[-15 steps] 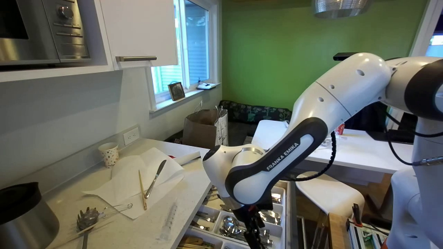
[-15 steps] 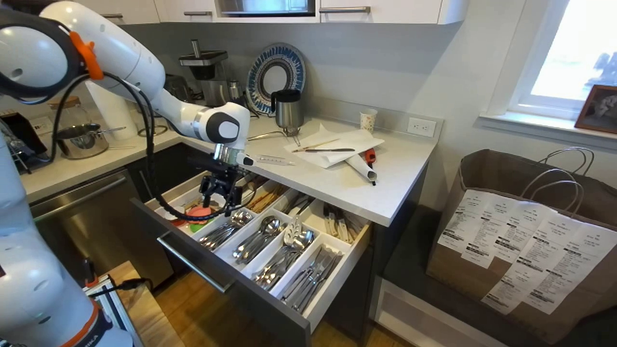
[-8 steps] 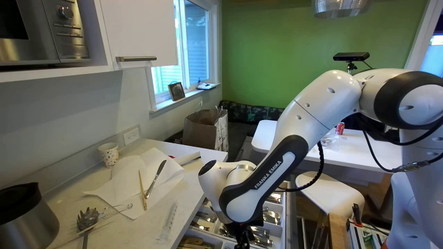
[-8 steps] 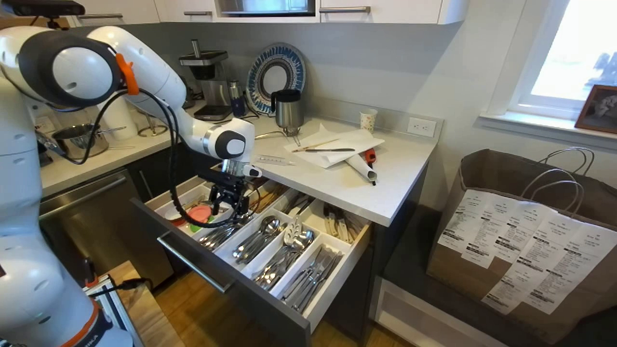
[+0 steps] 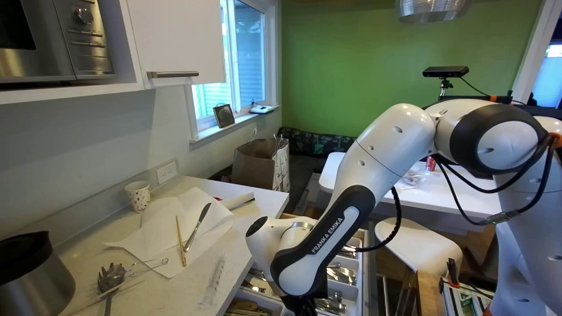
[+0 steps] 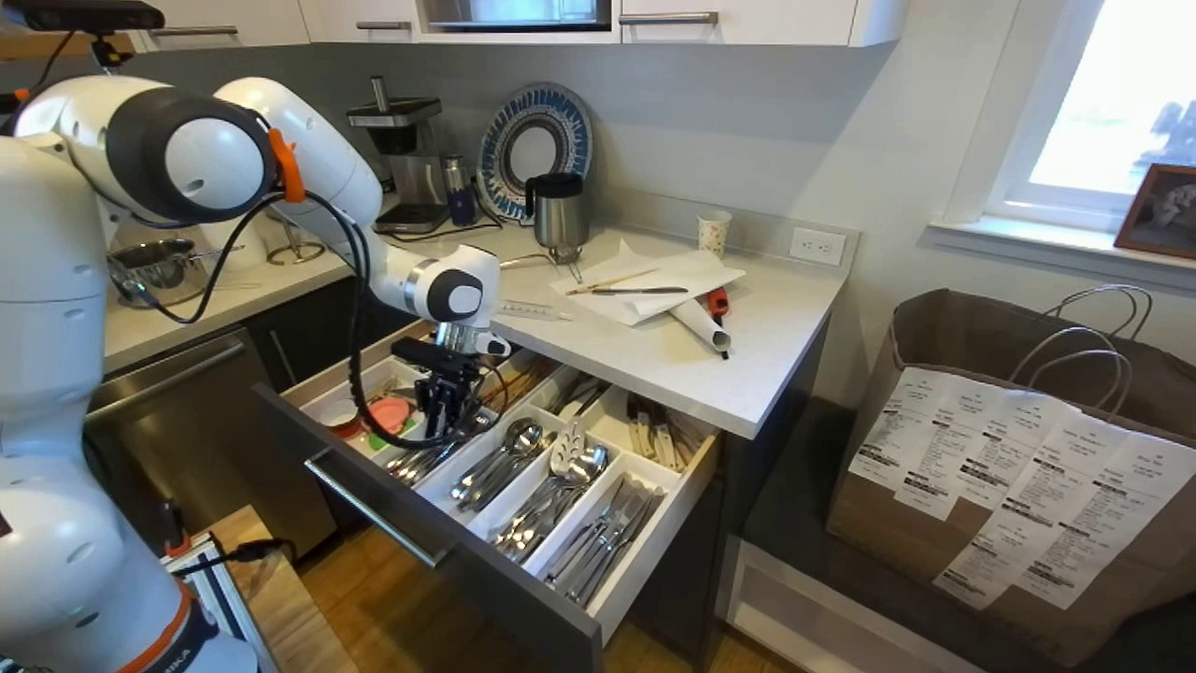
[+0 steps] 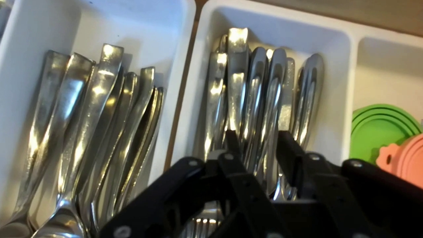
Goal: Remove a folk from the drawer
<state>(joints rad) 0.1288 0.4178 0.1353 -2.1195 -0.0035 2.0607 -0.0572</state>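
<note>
Beneath the kitchen counter (image 6: 785, 308), the drawer (image 6: 514, 598) was seen pulled out. Over the last second, the tool (image 7: 259, 137) was shifted and lowered over the fork compartment (image 7: 333, 105). Its fingers (image 7: 287, 145) were held apart, nothing visibly clamped. Forks (image 7: 254, 92) lay inside, some seen between the fingers; a grasp was likely being lined up, removal pending.

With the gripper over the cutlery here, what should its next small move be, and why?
Probably lower the gripper slightly with its jaws apart. In the wrist view they stand open over closely packed handles, and fork tines show beneath, so this compartment likely holds forks. Contact with a handle is hard to judge.
</note>
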